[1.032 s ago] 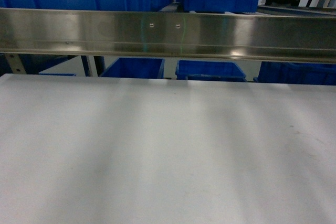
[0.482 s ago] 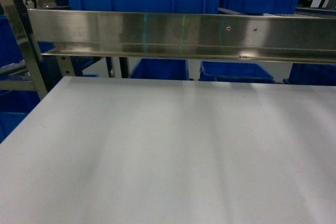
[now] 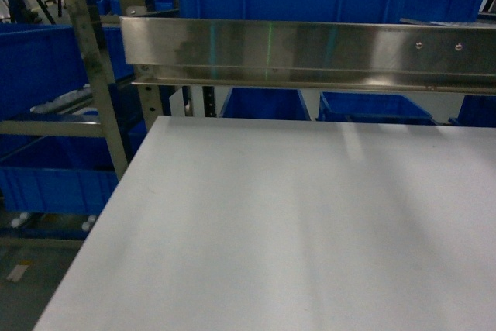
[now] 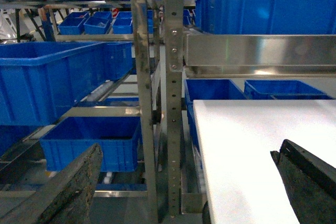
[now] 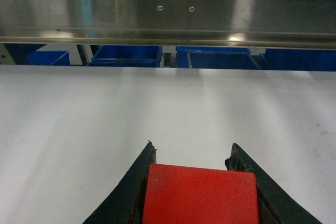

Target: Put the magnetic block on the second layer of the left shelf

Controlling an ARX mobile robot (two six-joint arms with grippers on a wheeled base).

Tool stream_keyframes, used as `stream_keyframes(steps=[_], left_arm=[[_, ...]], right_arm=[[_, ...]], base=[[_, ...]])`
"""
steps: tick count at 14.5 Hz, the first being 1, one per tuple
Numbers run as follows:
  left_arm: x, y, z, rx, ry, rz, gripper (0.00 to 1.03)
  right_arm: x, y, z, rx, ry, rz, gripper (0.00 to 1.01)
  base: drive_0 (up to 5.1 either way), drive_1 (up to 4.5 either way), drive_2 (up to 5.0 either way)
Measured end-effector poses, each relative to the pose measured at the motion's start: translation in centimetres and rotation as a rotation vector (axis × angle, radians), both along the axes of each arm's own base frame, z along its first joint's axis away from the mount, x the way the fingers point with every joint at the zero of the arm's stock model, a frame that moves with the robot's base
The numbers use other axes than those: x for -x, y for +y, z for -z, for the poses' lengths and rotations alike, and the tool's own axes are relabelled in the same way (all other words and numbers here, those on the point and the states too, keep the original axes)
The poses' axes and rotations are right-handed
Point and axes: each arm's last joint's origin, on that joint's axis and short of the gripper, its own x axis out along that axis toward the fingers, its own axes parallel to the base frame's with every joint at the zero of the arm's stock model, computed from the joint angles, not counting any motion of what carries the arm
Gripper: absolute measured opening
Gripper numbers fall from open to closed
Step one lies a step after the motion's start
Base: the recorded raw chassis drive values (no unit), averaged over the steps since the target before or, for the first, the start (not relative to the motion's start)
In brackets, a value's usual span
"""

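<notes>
The magnetic block (image 5: pixel 199 195) looked like smooth red plastic between the right end effector's (image 5: pixel 191 153) worn, rough black fingers (image 5: pixel 137 182), the desk (image 3: pixel 271 222) matt white, the shelf rail (image 3: pixel 310 53) shiny brushed steel, the crates (image 4: pixel 47 80) blue plastic.

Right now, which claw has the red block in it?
The right claw: the block sits between its fingers, above the white table. The left claw is open and empty, facing the rack.

Glossy red magnetic block (image 5: pixel 199 195), black hand (image 5: pixel 191 153), white tabletop (image 3: pixel 294 215), blue crates (image 4: pixel 47 80) — silver steel rail (image 3: pixel 310 52)
</notes>
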Motion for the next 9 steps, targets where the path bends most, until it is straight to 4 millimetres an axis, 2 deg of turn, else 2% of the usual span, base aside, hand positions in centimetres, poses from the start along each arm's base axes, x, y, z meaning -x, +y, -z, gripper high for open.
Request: stream_keyframes(steps=[9], left_arm=[[0.00,0.00,0.01,0.000,0.000,0.000,0.98]], right_arm=[[0.00,0.01,0.01,0.000,0.001,-0.001,0.34]], base=[[-5.0,2.46,2.5]])
